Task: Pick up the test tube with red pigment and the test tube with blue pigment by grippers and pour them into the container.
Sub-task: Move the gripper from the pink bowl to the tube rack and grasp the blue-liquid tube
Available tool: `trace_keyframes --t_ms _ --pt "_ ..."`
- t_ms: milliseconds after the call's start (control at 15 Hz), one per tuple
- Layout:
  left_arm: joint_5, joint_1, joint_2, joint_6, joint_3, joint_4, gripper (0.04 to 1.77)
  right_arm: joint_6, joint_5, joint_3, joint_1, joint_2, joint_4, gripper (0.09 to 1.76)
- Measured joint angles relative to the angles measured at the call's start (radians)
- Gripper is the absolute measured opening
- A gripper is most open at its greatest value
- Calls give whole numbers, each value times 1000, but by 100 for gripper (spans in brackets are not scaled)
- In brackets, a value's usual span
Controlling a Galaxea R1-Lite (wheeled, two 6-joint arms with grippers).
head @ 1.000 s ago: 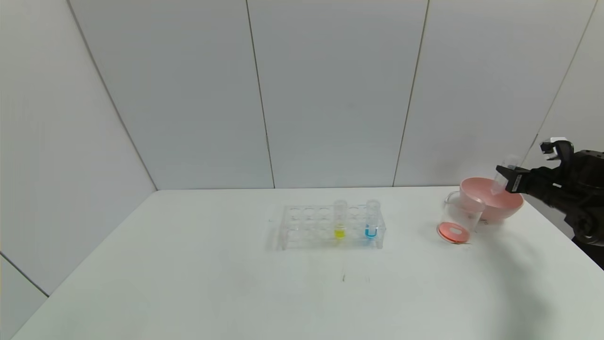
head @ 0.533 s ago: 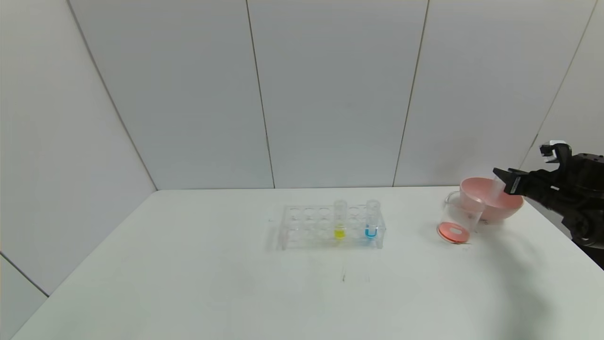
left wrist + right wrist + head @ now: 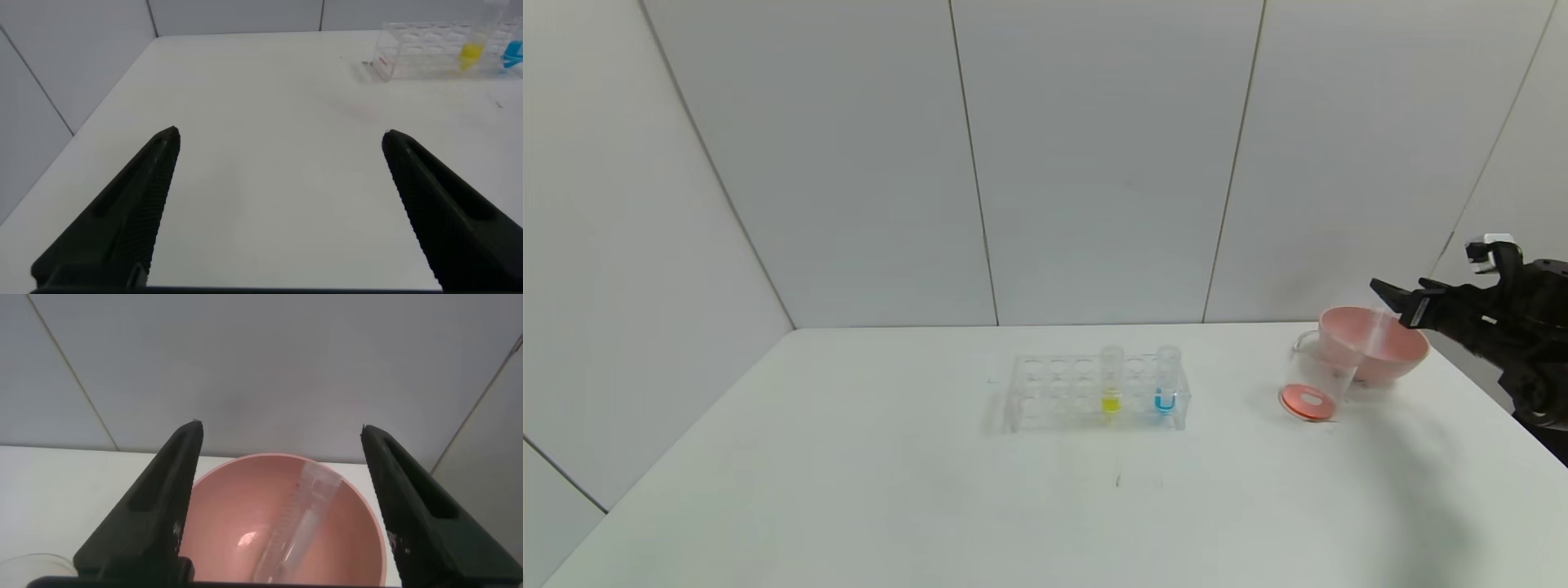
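One tube (image 3: 301, 514) lies emptied in the bowl (image 3: 237, 490); right claw (image 3: 282, 506) is apart above it. Next: grasp blue tube (image 3: 1165, 380).

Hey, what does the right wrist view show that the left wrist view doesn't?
Only the right wrist view shows the open right gripper above the pink bowl, with an emptied clear tube lying inside. Only the left wrist view shows the open left gripper, the tube rack, and the yellow and blue tubes. Both show the white table.
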Motion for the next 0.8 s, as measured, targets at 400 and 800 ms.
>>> trace_keyframes --t_ms 400,800 --pt "0 0 0 0 0 0 176 -1 8 254 8 -156 -1 156" --pt "0 0 0 0 0 0 176 -9 -48 658 76 -459 -65 164"
